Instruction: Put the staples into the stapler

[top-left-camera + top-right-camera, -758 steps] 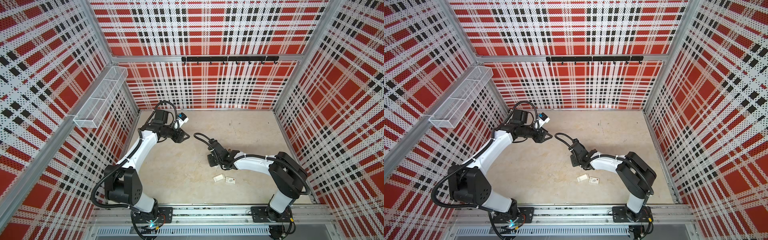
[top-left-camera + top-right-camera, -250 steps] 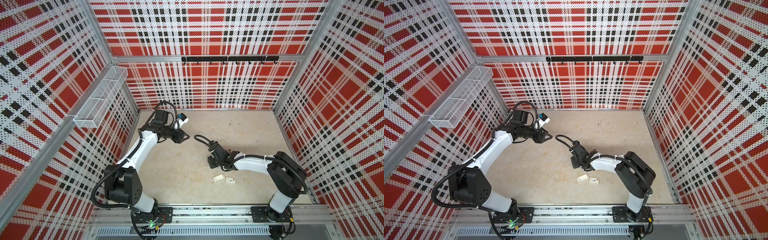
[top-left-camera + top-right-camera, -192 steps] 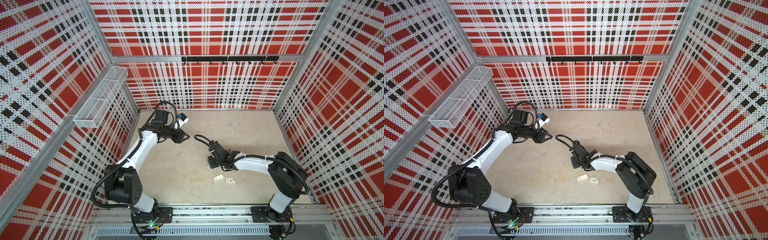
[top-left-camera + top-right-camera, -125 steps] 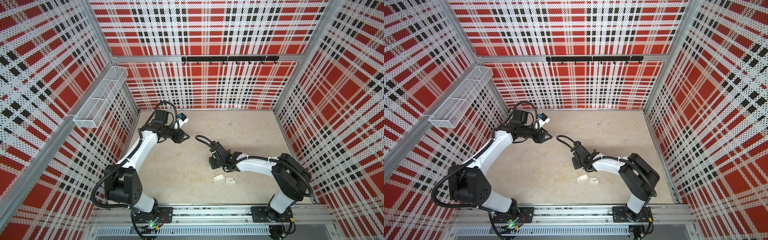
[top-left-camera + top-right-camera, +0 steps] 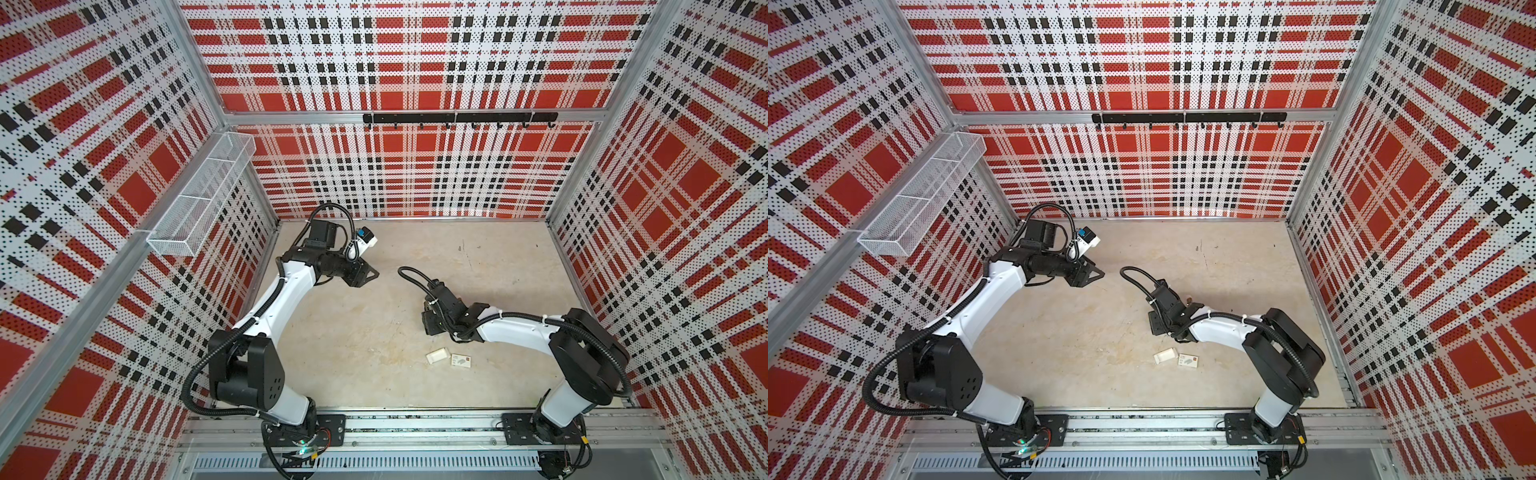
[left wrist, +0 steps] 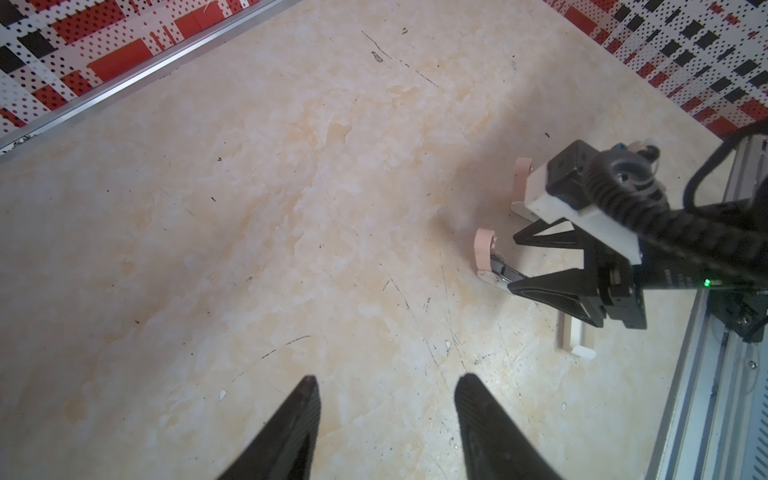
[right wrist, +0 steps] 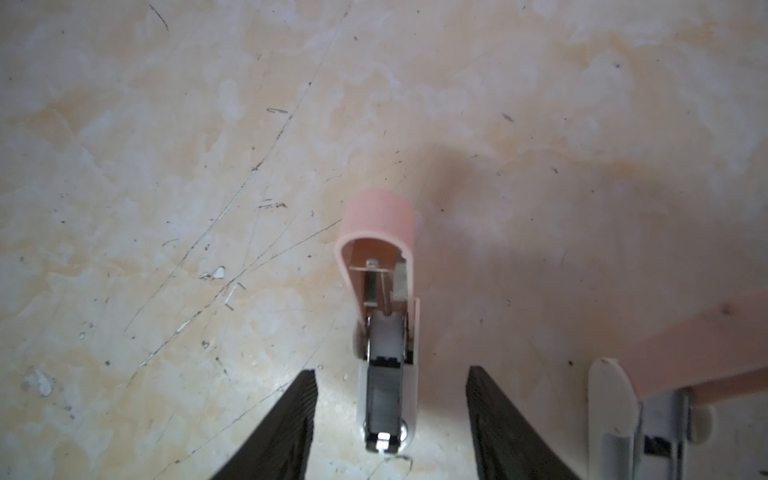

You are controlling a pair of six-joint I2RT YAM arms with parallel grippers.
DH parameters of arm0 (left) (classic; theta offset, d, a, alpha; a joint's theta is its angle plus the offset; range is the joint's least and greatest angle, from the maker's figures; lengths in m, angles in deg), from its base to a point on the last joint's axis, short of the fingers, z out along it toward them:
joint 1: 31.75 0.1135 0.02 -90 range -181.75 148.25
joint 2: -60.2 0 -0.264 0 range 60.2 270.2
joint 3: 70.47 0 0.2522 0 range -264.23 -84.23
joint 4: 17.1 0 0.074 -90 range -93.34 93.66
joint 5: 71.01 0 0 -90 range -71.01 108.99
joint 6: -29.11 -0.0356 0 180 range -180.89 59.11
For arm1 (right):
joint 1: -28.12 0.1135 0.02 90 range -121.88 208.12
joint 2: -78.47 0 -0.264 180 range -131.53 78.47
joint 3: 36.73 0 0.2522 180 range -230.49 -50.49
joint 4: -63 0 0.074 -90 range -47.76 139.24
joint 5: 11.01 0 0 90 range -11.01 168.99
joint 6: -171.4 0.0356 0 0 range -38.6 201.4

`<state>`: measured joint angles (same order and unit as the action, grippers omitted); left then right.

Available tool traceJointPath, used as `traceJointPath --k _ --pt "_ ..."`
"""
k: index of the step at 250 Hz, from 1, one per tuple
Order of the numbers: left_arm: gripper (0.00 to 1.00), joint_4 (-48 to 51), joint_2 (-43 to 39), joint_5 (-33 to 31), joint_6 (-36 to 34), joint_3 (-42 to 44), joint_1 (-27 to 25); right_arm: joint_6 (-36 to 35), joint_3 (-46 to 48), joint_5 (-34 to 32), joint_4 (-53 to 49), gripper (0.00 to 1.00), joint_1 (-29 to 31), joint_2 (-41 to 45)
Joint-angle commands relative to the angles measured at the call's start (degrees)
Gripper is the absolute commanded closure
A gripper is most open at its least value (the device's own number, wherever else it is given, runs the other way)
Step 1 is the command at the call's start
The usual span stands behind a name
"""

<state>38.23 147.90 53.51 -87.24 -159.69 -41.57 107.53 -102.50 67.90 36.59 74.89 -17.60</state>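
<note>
In both top views: one wire basket [image 5: 199, 199] on the left wall and one hook rail [image 5: 1187, 117] on the rear wall. One white tray [image 5: 437, 356] and one printed sleeve [image 5: 461, 360] lie side by side near the right arm.

Left wrist view: left gripper [image 6: 384, 386] hangs over bare table, jaws apart and empty.

Right wrist view: right gripper [image 7: 390, 374] is low, jaws wide, straddling the open stapler [image 7: 384, 324] without touching it. The staples [image 7: 384, 395] seemingly lie in its channel. Staplers: two, with the second stapler [image 7: 615, 407] just beside.

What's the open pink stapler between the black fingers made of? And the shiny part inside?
The stapler's pink lid looks like smooth, matte plastic: even colour, rounded edges. The inner channel is probably metal: grey, with bright glints.
</note>
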Motion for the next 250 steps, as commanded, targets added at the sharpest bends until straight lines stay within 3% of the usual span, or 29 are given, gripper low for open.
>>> traceJointPath --k 1,109,145,182,250 --pt "0.42 0.27 -1.91 1.15 -1.52 0.47 0.41 -0.20 -1.17 0.28 2.32 0.39 -0.53 -2.22" --pt "0.42 1.83 -1.99 1.27 -2.22 -0.23 1.37 -6.28 -1.56 3.02 3.52 0.43 -0.53 -5.29" --pt "0.42 2.29 -2.12 1.09 -2.22 -0.30 1.39 -8.06 -1.77 4.04 3.79 0.48 -0.53 -6.13" --pt "0.42 2.60 -2.54 0.80 -2.23 -0.21 1.56 -10.18 -2.31 5.17 4.24 0.61 -0.53 -6.58" --pt "0.42 2.99 -3.13 0.60 -1.93 -0.65 2.10 -13.42 -4.82 9.40 5.93 0.67 -0.47 -8.53"
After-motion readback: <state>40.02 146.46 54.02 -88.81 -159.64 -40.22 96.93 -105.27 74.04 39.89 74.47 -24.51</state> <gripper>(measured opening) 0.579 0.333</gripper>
